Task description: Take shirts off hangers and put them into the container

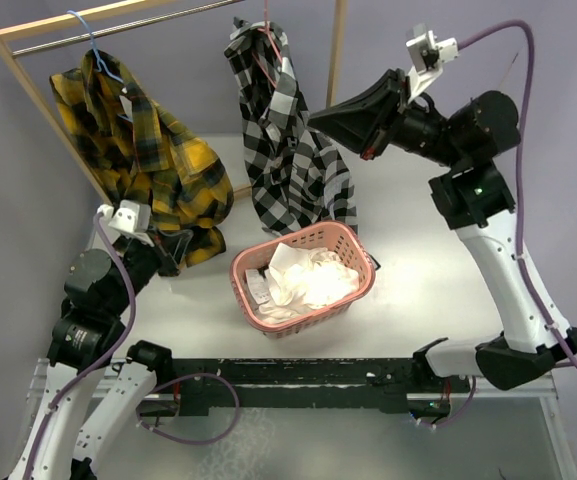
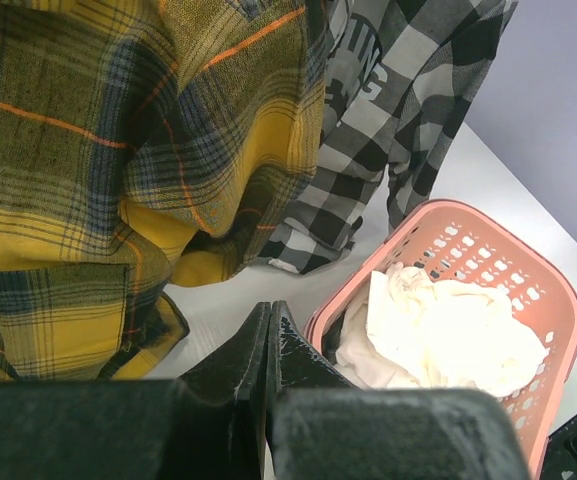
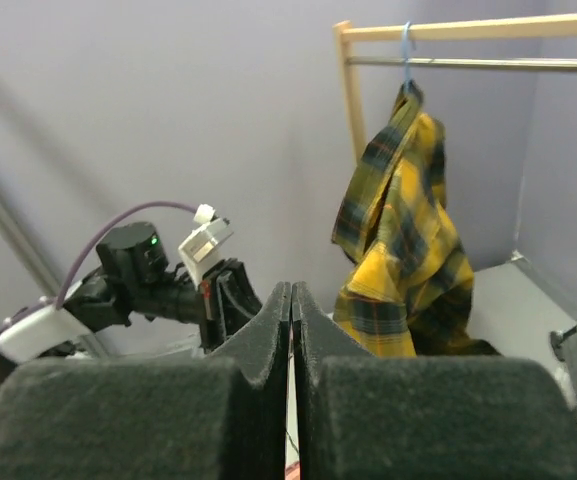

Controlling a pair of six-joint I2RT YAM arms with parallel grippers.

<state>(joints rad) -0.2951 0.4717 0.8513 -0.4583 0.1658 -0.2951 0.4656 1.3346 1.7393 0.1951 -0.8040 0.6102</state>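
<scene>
Yellow plaid shirt [image 1: 158, 150] and black-and-white shirt [image 1: 288, 160] hang on wire hangers [image 1: 90, 38]; both claws empty.
Right claw [image 3: 291, 295], pinched shut, sits just beside the black-and-white shirt. Left claw [image 2: 268, 335], also shut, is just below the yellow one, with the pink basket [image 2: 468, 245] alongside. Soft, light cloth: probably best pinched at the shoulder.

Left wrist view: we are reading only partial grey capitals [image 2: 365, 58], apparently "TING", on the black-and-white checked shirt [image 2: 408, 120] — we are finding the line beneath illegible.

This is a robotics lab rig: two cabled arms [image 1: 503, 280] are bolted to a black rail [image 1: 298, 372] at 6 o'clock of a white bench [image 1: 418, 270]. Plain violet-grey backdrop panels [image 1: 558, 50] enclose it, with a wooden rack [image 1: 58, 20] at 11 o'clock.
</scene>
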